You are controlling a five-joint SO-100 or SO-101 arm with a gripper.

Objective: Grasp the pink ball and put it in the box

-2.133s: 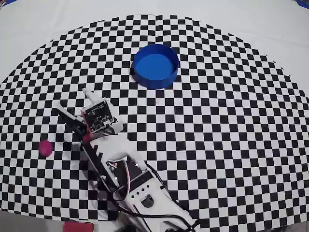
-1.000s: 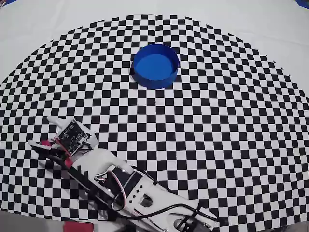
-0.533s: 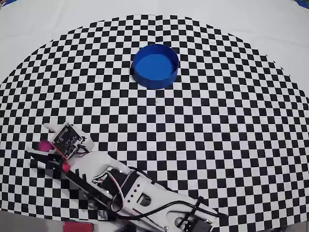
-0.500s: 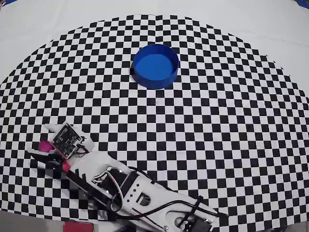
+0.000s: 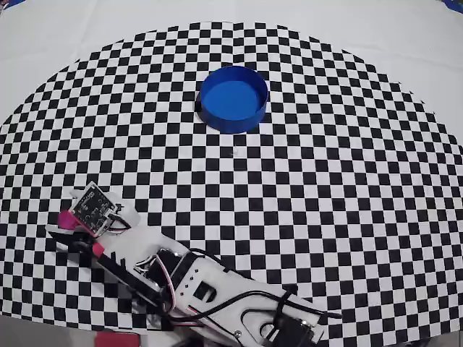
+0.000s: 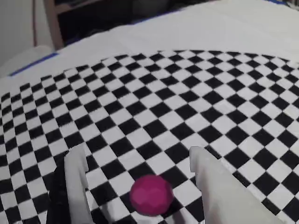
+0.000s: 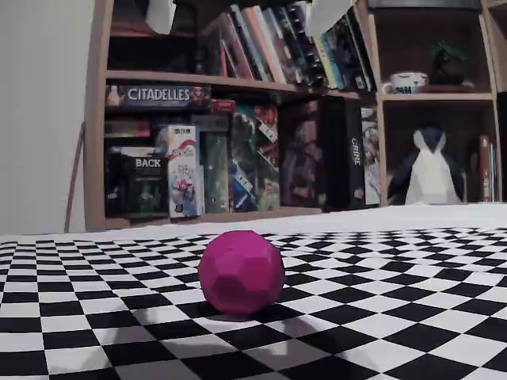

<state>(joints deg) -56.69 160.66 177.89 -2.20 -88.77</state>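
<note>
"citadelles" box (image 7: 157,96), "back" box (image 7: 147,179), "grine" spine (image 7: 356,162)

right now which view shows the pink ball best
The fixed view: the pink ball sits close, sharp and unobstructed on the checkered cloth. The wrist view shows it blurred between the open tool fingers. The overhead view shows only a pink sliver beside the arm.

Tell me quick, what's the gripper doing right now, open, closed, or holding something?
Gripper: open, its white fingers either side of the faceted pink ball on the checkered cloth, not closed on it.
</note>
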